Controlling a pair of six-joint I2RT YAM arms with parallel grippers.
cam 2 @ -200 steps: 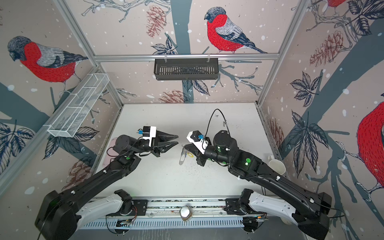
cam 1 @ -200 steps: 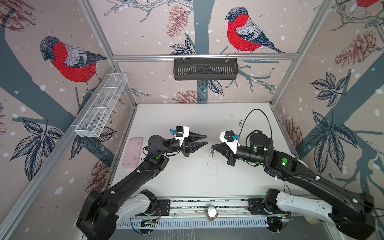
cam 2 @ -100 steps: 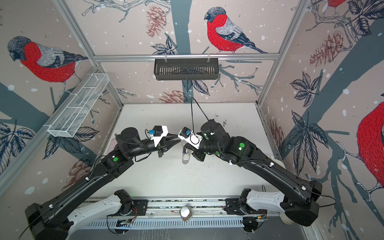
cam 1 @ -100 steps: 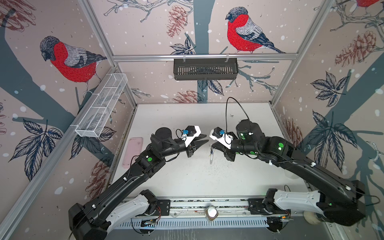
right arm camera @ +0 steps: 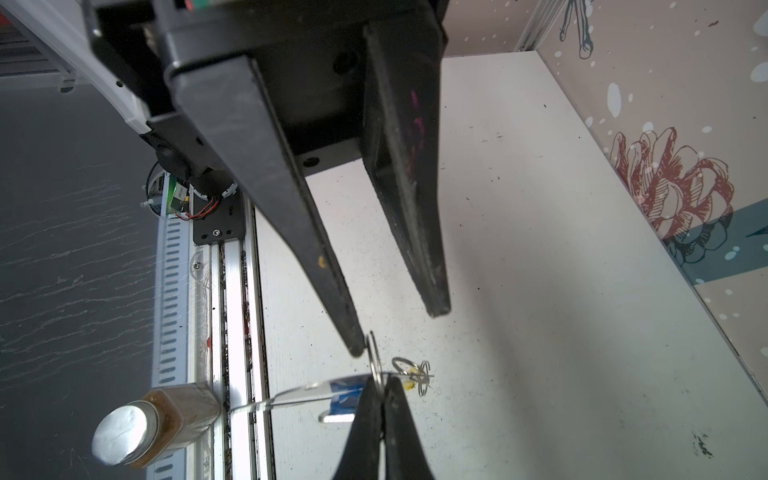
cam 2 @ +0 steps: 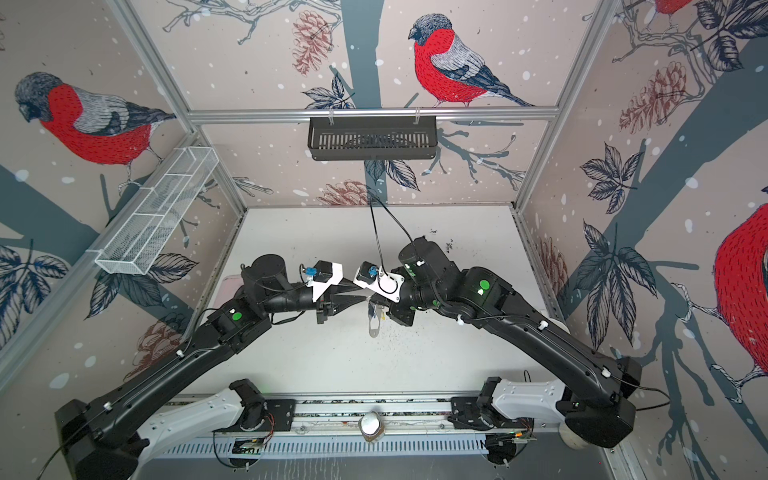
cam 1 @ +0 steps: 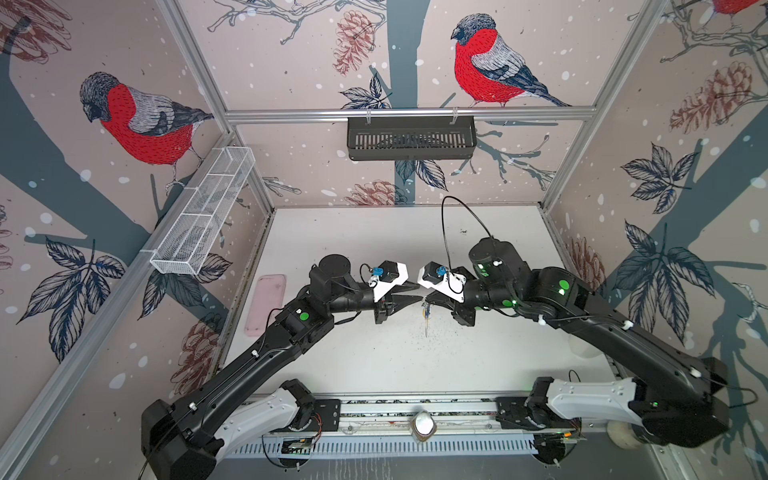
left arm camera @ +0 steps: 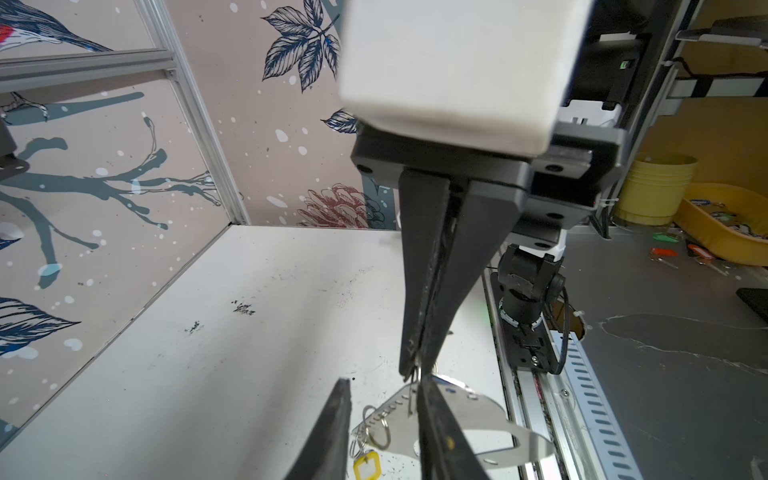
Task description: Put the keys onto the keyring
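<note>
While the right gripper (left arm camera: 417,368) hangs above the worktop (cam 1: 374,353) with its jaws pressed together on one little wire ring (right arm camera: 375,361) of the keyring (left arm camera: 482,411), the grey plate dangles free beneath it, clear of the surface. Both keys (cam 2: 377,313) are up there with it. The yellow tag (left arm camera: 368,465) hangs from a small ring at the plate's holed edge, and the blue tag (right arm camera: 345,397) lies against the plate just beside the pinched ring. No key shows on the worktop in either top view. The left gripper (right arm camera: 395,330) faces the right one tip to tip, its jaws apart and holding nothing, with one fingertip (right arm camera: 355,347) touching the pinched ring. By that, the key with the yellow tag looks already on. Whether the one with the blue tag is fully threaded or only partway round its ring cannot be told. Seating it, I judge, is what remains.
</note>
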